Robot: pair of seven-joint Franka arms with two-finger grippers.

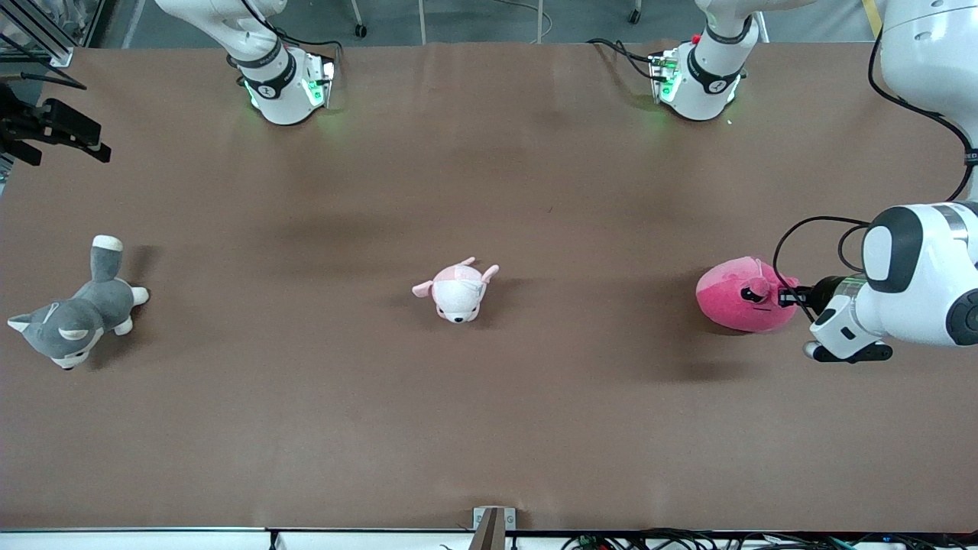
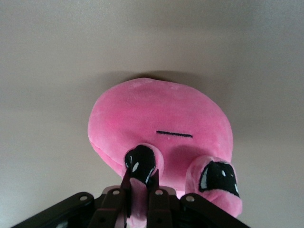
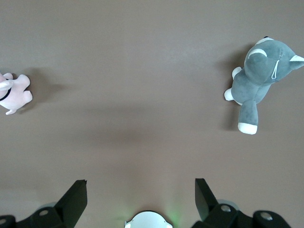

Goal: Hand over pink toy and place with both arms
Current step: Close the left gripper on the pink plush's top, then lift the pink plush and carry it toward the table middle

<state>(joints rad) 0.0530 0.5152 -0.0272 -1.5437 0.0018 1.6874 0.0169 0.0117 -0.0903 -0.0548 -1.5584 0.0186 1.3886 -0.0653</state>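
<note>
On the brown table (image 1: 489, 428), toward the left arm's end, lies the pink toy (image 1: 737, 298), a hot-pink rounded plush with a thin dark line of a mouth and two dark glossy eyes on raised bumps. The left gripper (image 1: 787, 296) is clamped on the bump of one eye. The right gripper (image 3: 140, 194) hangs over bare table with fingers spread wide, waiting.

Hot-pink toy (image 1: 733, 298); grey-white husky (image 1: 72, 317)
</note>
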